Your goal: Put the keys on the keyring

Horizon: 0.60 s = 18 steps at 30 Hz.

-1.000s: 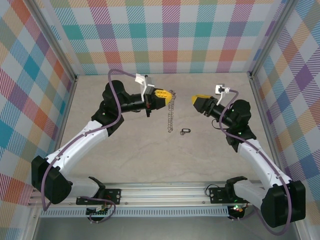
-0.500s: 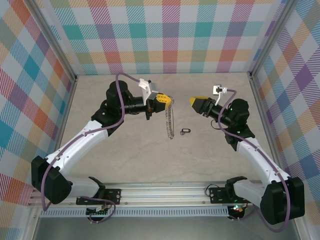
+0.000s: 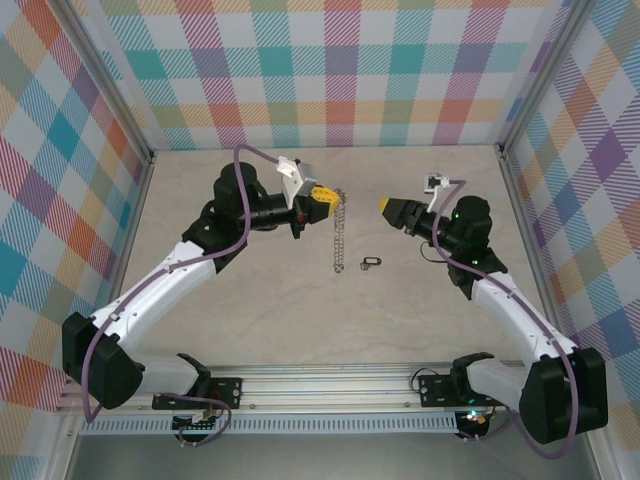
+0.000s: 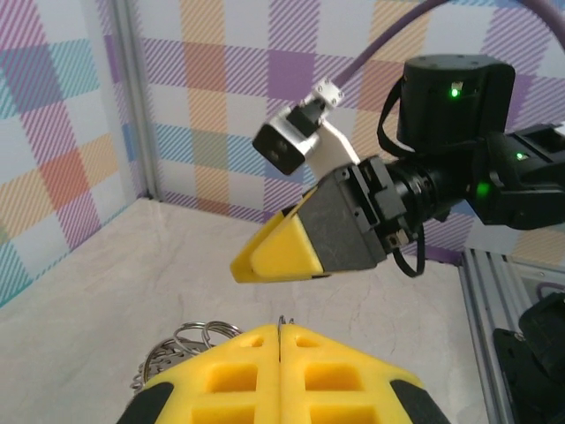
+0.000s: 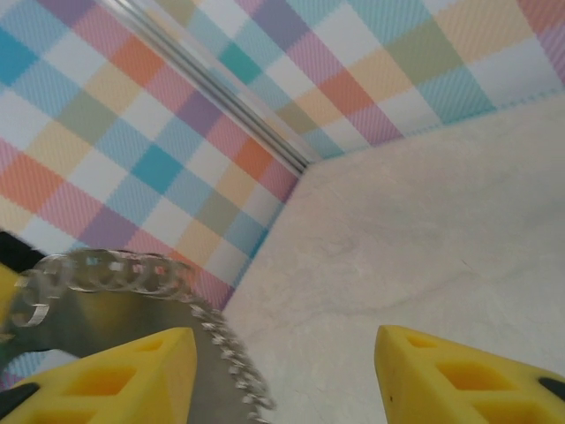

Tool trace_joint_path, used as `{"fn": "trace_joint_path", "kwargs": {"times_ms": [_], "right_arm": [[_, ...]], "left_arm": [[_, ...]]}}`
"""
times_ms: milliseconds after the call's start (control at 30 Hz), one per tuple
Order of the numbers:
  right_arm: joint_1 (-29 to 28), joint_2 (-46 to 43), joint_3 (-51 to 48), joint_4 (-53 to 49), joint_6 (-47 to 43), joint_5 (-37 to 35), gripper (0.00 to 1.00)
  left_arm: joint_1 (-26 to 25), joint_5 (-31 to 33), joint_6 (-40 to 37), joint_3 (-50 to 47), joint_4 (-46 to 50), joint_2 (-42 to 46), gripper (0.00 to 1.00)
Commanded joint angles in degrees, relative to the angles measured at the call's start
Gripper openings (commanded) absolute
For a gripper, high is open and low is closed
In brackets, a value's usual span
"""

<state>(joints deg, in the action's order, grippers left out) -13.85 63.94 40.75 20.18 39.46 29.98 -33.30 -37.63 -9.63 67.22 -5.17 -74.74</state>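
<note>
Right end effector (image 3: 385, 206) near keyring (image 3: 339, 235) edge

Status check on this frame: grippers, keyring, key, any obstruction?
Left gripper shut on keyring, which trails down toward the key. Right gripper open, empty. Key on table, not threaded. Nothing blocking it.

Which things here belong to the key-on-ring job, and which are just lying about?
Job: silver-grey bead-edged metal keyring, hanging from shut left pincer; tiny black-headed key on the beige tabletop; open right pincer.
Bystanders: checked pastel walls; aluminium front rail.
</note>
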Motion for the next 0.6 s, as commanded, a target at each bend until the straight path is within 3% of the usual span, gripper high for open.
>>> {"fn": "trace_joint_path", "kwargs": {"times_ms": [0, 133, 333, 567], "right_arm": [[0.22, 3.58, 0.00, -9.79, -1.21, -3.84, 0.58], [0.22, 8.74, 0.66, -16.67, -2.05, -5.91, 0.58], [-0.57, 19.15, 1.91, -23.39, -2.77, -8.78, 0.49], [-7.57, 25.75, 4.32, -25.68, 0.62, -15.23, 0.43]], "left_arm": [[-0.31, 6.74, 4.71, -3.30, -5.72, 3.04, 0.00], [-0.36, 11.54, 8.80, -8.34, -10.69, 4.72, 0.00], [-0.25, 20.45, 12.99, -15.16, -16.42, 7.82, 0.00], [-0.10, 23.16, 13.93, -19.91, -17.98, 11.44, 0.00]]}}
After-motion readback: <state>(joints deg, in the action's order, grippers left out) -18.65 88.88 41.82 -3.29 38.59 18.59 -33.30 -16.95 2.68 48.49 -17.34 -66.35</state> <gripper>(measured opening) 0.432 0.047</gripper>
